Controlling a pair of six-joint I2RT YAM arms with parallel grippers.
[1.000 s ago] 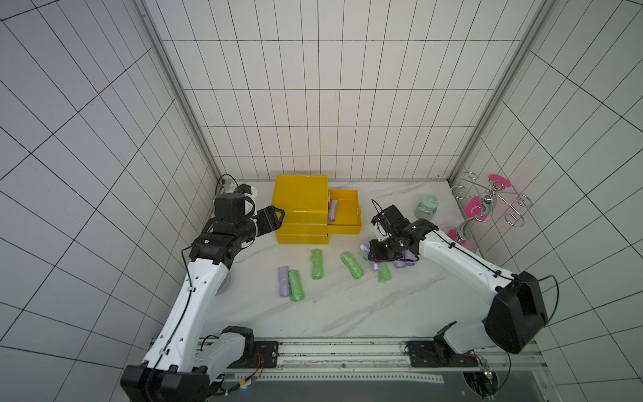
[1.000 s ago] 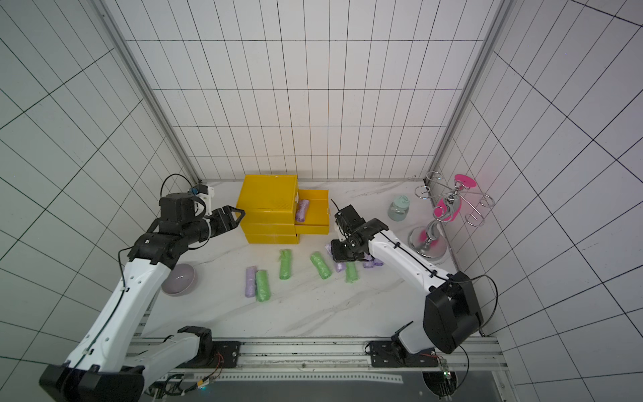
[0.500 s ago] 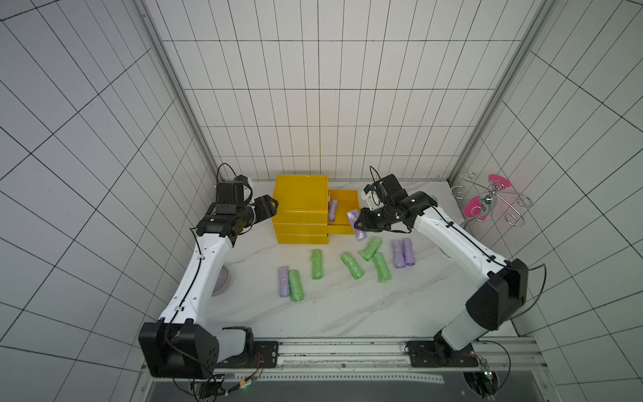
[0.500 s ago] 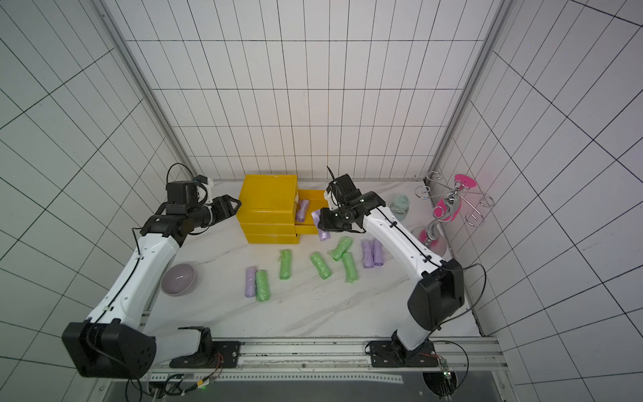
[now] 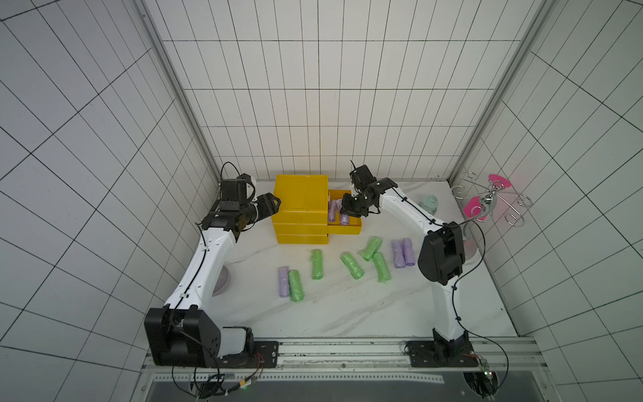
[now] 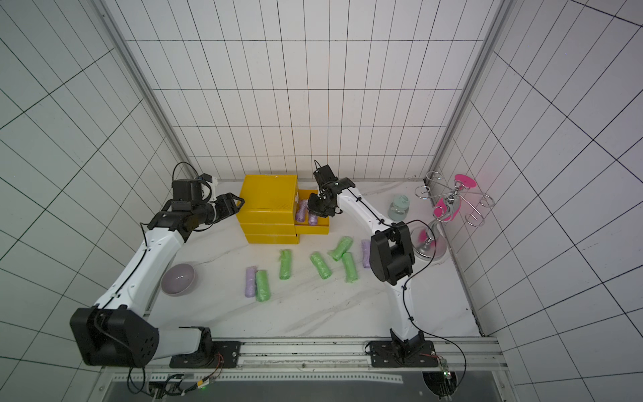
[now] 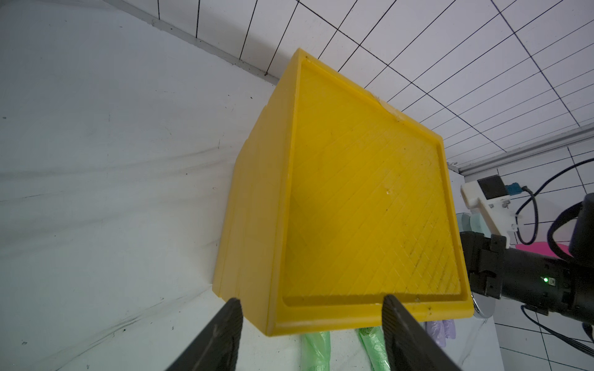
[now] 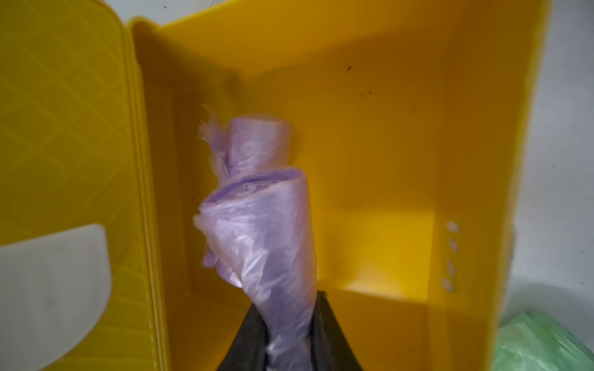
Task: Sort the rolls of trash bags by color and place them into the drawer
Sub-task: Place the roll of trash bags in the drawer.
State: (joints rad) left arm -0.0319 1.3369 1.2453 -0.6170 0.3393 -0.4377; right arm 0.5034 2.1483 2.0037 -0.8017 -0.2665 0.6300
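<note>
The yellow drawer (image 5: 348, 229) (image 6: 315, 229) stands pulled out to the right of its cabinet (image 5: 301, 202). One purple roll (image 5: 332, 210) (image 8: 254, 144) lies inside it. My right gripper (image 5: 348, 209) (image 8: 289, 308) is shut on a second purple roll (image 8: 266, 237) (image 6: 312, 219), held over the drawer beside the first. Several green rolls (image 5: 352, 265) (image 6: 284, 264) and three purple ones (image 5: 402, 252) (image 5: 284, 281) lie on the table. My left gripper (image 5: 273, 205) (image 7: 310, 302) is open at the cabinet's left top edge, its fingers hovering near the top.
A lavender bowl (image 6: 178, 279) sits at the left under my left arm. A mint jar (image 5: 428, 203) and a chrome rack with pink parts (image 5: 487, 202) stand at the back right. Tiled walls close in on three sides.
My right gripper has lifted a purple roll from the pile on the right and carried it back to the open drawer. My left gripper has drawn closer to the cabinet.
</note>
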